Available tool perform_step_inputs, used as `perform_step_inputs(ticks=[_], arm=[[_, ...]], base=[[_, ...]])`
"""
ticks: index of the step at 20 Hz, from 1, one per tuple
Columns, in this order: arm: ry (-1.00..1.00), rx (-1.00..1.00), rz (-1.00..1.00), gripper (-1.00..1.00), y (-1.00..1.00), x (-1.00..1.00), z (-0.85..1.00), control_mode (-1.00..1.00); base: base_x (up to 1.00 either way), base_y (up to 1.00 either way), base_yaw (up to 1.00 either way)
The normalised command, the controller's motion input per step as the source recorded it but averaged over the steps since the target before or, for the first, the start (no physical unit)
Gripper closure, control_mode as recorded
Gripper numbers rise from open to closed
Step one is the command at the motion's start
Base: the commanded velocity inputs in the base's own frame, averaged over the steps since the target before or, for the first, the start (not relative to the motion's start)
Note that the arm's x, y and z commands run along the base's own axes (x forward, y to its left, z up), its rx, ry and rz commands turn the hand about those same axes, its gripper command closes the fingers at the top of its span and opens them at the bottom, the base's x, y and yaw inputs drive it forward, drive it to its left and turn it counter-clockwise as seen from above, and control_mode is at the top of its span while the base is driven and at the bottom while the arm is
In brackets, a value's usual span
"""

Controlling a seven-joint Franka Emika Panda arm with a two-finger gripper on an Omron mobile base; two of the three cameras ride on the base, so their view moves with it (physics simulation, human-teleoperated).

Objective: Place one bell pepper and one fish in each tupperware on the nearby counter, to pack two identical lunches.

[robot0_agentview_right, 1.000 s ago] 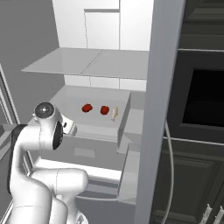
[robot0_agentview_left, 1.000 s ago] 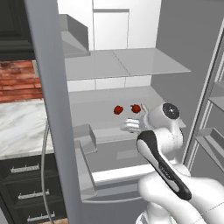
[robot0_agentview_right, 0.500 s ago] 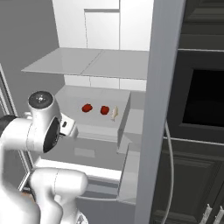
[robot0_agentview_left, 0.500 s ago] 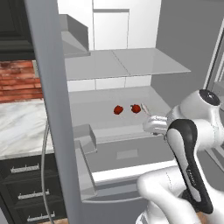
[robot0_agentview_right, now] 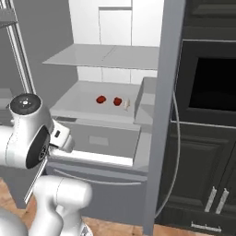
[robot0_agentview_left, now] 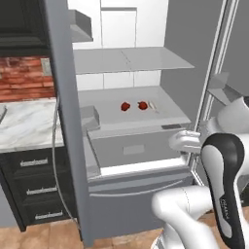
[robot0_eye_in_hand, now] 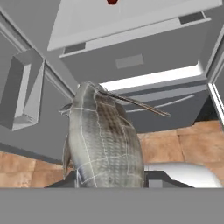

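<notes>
Left and right base views: cameras behind my arm, facing forward and down from either side into the same open fridge (robot0_agentview_left: pixel 131 112), at middle range; both share its lower shelf (robot0_agentview_right: pixel 92 103). Hand view: looks along my jaws, very close on the fish (robot0_eye_in_hand: pixel 103 140), toward the fridge drawer (robot0_eye_in_hand: pixel 135 61).

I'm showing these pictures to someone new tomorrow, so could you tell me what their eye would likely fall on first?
Most striking is the big grey scaled fish, clamped in the hand and looming in the hand view before the fridge's grey drawer front. Next come the two small red bell peppers, side by side on the open fridge's lower shelf, with a small pale item just right of them.
</notes>
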Motion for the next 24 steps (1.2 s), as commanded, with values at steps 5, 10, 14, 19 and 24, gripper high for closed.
perform_step_inputs(ticks=[5, 10, 14, 19, 24], arm=[[0.00, 0.00, 0.00, 1.00, 0.00, 0.00, 0.00, 1.00], [0.00, 0.00, 0.00, 1.00, 0.00, 0.00, 0.00, 1.00], [0.00, 0.00, 0.00, 1.00, 0.00, 0.00, 0.00, 1.00], [0.00, 0.00, 0.00, 1.00, 0.00, 0.00, 0.00, 1.00], [0.00, 0.00, 0.00, 1.00, 0.00, 0.00, 0.00, 1.00]], base=[[-0.96, 0.08, 0.03], [-0.52, 0.59, 0.03], [-0.13, 1.00, 0.00], [-0.03, 1.00, 0.00], [0.02, 1.00, 0.00]])
